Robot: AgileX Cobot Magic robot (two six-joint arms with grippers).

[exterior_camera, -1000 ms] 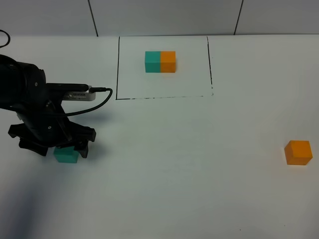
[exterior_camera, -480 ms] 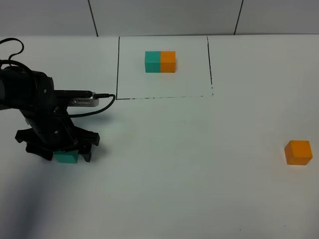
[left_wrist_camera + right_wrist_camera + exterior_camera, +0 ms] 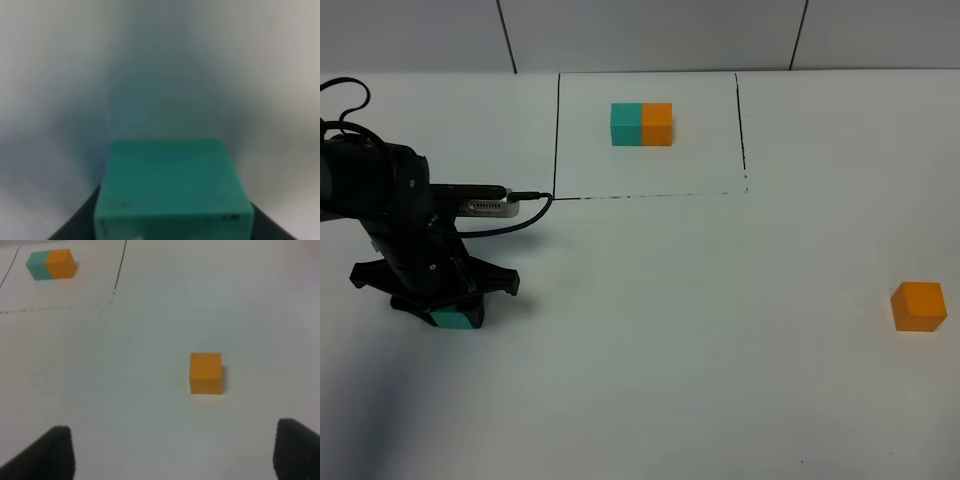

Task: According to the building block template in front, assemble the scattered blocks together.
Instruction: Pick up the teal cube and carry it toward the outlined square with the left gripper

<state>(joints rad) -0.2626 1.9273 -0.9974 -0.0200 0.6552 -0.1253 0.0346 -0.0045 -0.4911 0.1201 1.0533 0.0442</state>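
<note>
My left gripper (image 3: 448,308) was clenched on the teal cube (image 3: 172,185), one dark finger against each of its side faces. The cube sat on the white table (image 3: 700,300), at about 8 o'clock from the table's middle. From the high camera my own wrist covered most of it, and only its near face showed. A black cable (image 3: 525,215) looped off that wrist toward between 2 and 3 o'clock and ended just short of the near left corner of the black outline (image 3: 556,140).

My right gripper (image 3: 175,455) hung released, with its two fingertips wide apart. The orange cube (image 3: 205,372) lay on the table at 12 o'clock from those jaws, untouched and not between the fingers. It was at about 4 o'clock from the table's middle, well apart from the teal one.

Farther off, at 12 o'clock, stood the building block template (image 3: 641,124), its teal half on the left and its orange half on the right, the two touching. The near line of the outline ran across between it and both loose cubes.
</note>
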